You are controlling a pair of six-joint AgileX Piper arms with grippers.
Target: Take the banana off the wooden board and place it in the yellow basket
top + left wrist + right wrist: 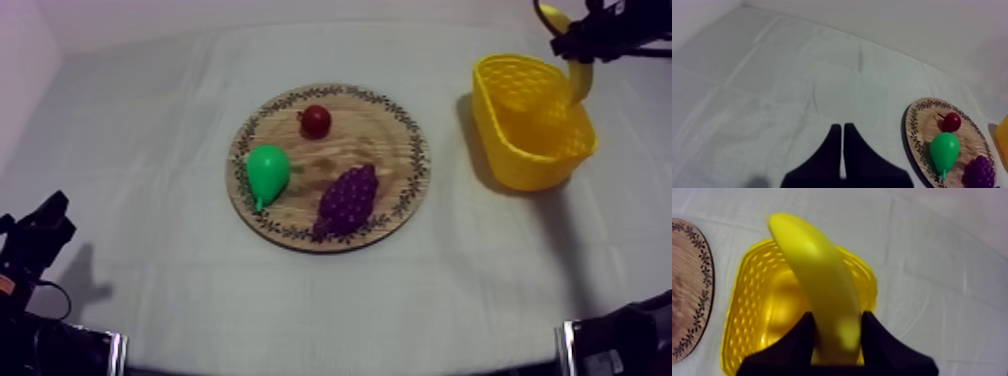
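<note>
Right wrist view, right pincer (838, 319) clamping banana (817, 273) over yellow basket (747, 298)

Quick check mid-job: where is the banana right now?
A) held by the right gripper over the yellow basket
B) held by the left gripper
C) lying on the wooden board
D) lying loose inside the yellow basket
A: in the right wrist view the right gripper is shut on the banana, which hangs over the yellow basket and is not yet released.
</note>
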